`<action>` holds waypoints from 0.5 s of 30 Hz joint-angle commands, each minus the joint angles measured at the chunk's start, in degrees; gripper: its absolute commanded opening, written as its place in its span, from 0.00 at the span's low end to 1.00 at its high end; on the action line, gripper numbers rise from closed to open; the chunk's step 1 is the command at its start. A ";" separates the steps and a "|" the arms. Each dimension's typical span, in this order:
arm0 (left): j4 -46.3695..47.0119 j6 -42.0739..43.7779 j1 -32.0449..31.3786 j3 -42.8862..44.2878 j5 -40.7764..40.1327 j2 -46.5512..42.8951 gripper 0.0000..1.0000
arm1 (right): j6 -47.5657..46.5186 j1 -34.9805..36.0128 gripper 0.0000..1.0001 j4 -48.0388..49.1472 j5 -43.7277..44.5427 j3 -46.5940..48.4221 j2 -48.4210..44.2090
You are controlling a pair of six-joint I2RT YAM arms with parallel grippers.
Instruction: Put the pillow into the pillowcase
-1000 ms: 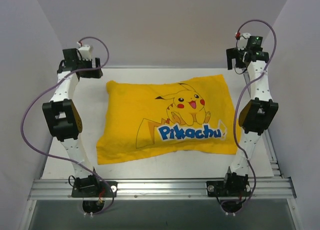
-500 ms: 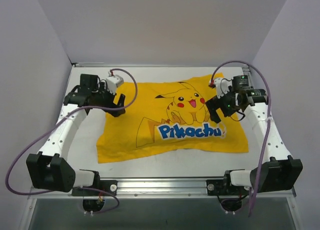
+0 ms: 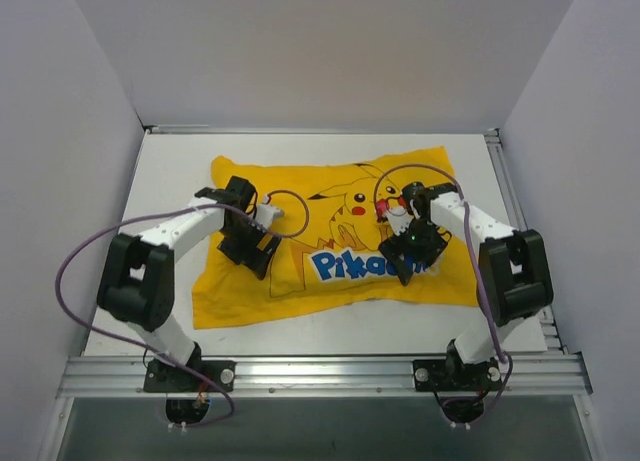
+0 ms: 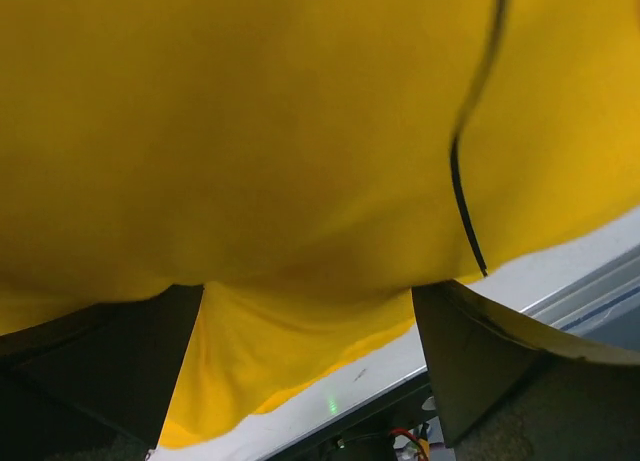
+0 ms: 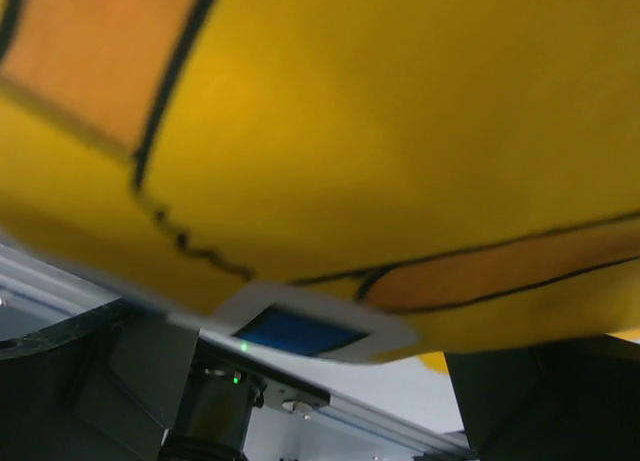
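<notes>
Nearest the camera, a metal rail [image 3: 320,373] runs along the front edge. Just beyond it the pillowcase [image 3: 335,236] lies on the white tabletop [image 3: 175,171], printed side up, taking up the middle. Both pincers hang low over its near half. The left pincer [image 4: 308,293] is spread wide close above the yellow cloth toward the left side — cloth bulges between its fingers, but nothing is pinched. The right pincer [image 5: 310,341] is spread just as wide and grips nothing; it sits over the blue lettering [image 3: 335,266] and hides its end. Further back the cartoon [image 3: 365,196] shows. Whether the pillow is inside cannot be told.
</notes>
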 commanded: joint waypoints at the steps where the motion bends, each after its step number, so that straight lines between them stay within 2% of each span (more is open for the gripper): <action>1: 2.27 -2.43 4.08 3.04 -4.55 8.83 0.98 | 3.21 0.18 1.00 3.16 0.73 6.60 5.79; 4: 7.99 -3.14 8.92 10.49 -6.83 15.42 0.97 | 3.39 -0.08 1.00 4.93 2.85 13.54 12.38; 6: 8.96 -3.23 11.74 17.07 -7.10 19.89 0.97 | 4.62 -0.61 1.00 5.36 3.46 20.04 15.30; 7: 8.88 -3.14 12.35 23.38 -7.36 21.05 0.97 | 5.06 -0.87 1.00 5.37 3.55 22.24 17.75; 9: 8.88 -2.53 14.02 28.69 -7.89 22.90 0.97 | 6.29 -2.01 1.00 5.02 3.72 28.46 20.39; 12: 8.09 0.28 15.34 33.72 -7.19 21.08 0.97 | 8.13 -3.68 1.00 2.48 0.23 32.27 19.98; 15: 6.52 0.90 16.39 32.32 -5.62 14.86 0.97 | 9.97 -5.34 1.00 1.85 -3.21 29.83 10.96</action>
